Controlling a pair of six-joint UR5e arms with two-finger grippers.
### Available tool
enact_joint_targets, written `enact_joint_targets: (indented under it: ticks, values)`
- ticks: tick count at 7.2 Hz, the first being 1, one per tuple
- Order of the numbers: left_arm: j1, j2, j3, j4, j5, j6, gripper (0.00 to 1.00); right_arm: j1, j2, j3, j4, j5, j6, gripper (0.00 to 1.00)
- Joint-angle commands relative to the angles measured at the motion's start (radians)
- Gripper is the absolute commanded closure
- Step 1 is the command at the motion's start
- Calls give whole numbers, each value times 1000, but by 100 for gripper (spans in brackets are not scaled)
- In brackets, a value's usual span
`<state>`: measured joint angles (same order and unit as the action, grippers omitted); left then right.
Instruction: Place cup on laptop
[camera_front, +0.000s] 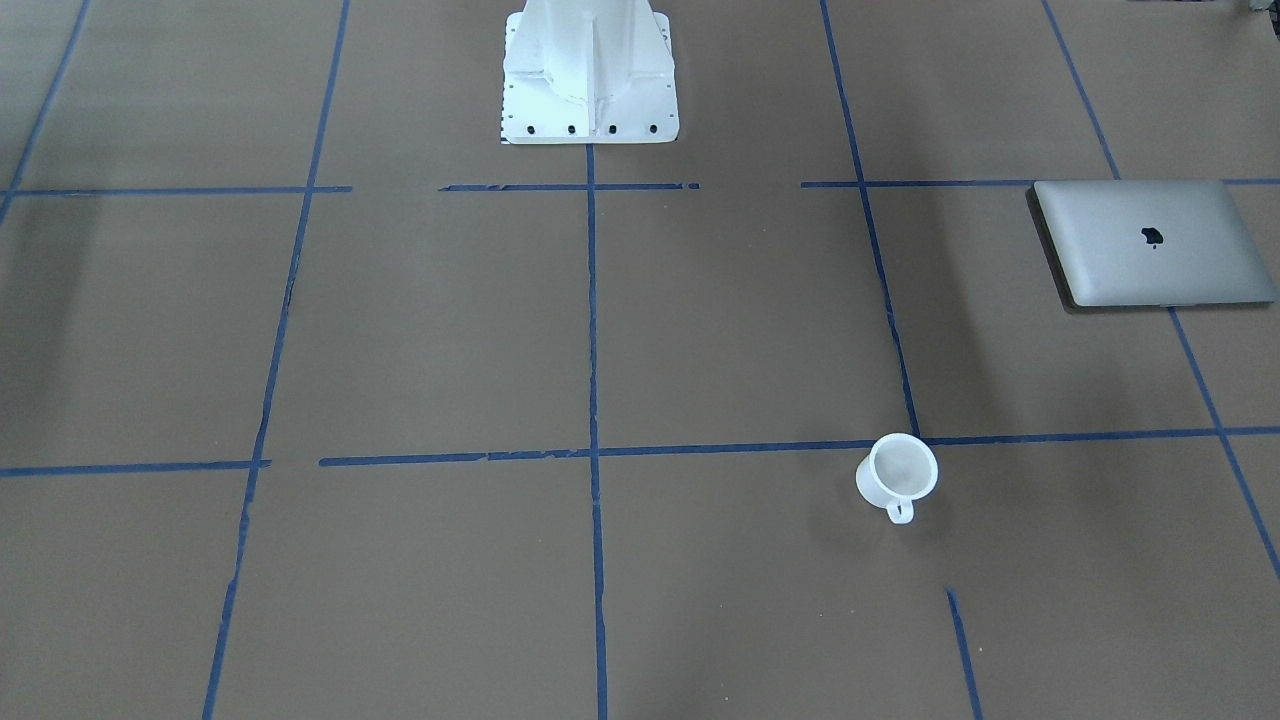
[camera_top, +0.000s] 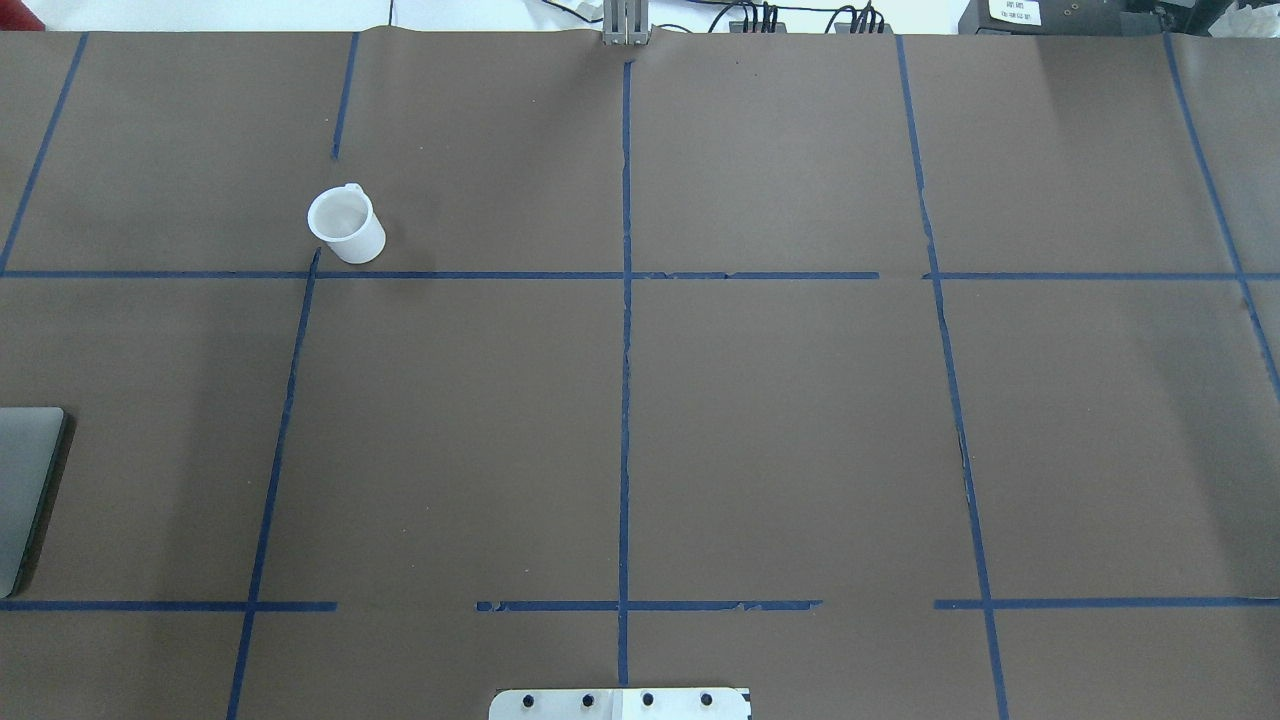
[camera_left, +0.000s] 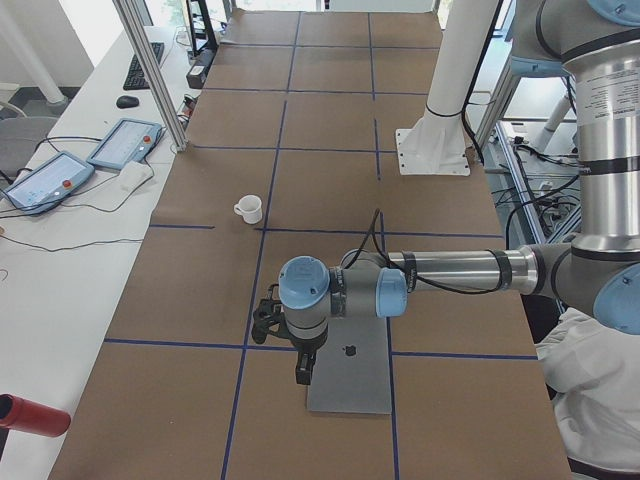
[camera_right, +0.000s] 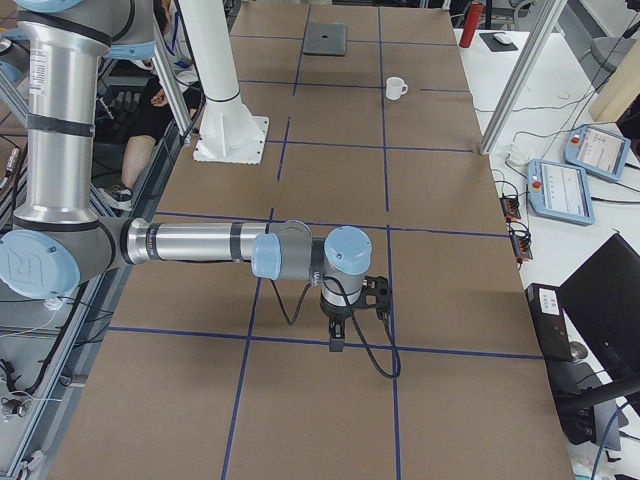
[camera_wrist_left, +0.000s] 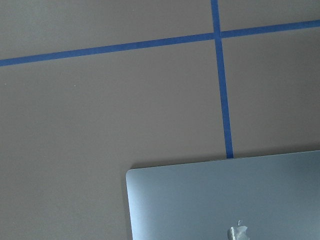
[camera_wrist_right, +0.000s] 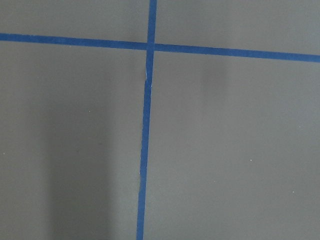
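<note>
The small white cup (camera_front: 897, 478) stands upright on the brown table, apart from both arms; it also shows in the overhead view (camera_top: 345, 226) and both side views (camera_left: 248, 208) (camera_right: 396, 88). The closed silver-grey laptop (camera_front: 1150, 243) lies flat near the table's end on my left (camera_top: 25, 490) (camera_right: 326, 39). My left gripper (camera_left: 302, 378) hangs over the laptop's (camera_left: 350, 380) edge, well above it; the left wrist view shows the lid's corner (camera_wrist_left: 225, 200). My right gripper (camera_right: 337, 347) hovers over bare table far from both. I cannot tell whether either is open or shut.
The white robot pedestal (camera_front: 590, 75) stands at the table's robot side (camera_right: 225, 100). Blue tape lines (camera_top: 625, 350) grid the brown surface. A side bench holds teach pendants (camera_left: 125, 143) (camera_right: 560, 185) and a red bottle (camera_left: 30, 415). An aluminium post (camera_left: 150, 70) stands at the table's edge.
</note>
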<state>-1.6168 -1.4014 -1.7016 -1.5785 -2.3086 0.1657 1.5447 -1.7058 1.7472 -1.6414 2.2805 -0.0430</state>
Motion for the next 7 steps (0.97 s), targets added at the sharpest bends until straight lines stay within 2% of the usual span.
enact_joint_targets:
  ticks: [1, 3, 4, 5, 6, 7]
  values:
    - [0, -8, 0, 2, 0, 0, 0, 0, 0, 0, 0, 1, 0, 0]
    - [2, -10, 16, -14, -2, 9, 0, 0, 0, 0, 0, 1, 0, 0]
    - [9, -11, 16, -114, -2, 3, 0, 0, 0, 0, 0, 1, 0, 0]
    - [18, -19, 16, -133, -8, -46, 0, 0, 0, 0, 0, -1, 0, 0]
    - [56, -100, 23, -126, -55, -113, 0, 0, 0, 0, 0, -1, 0, 0]
    - [128, -172, 31, -108, -63, -171, 0, 0, 0, 0, 0, 1, -2, 0]
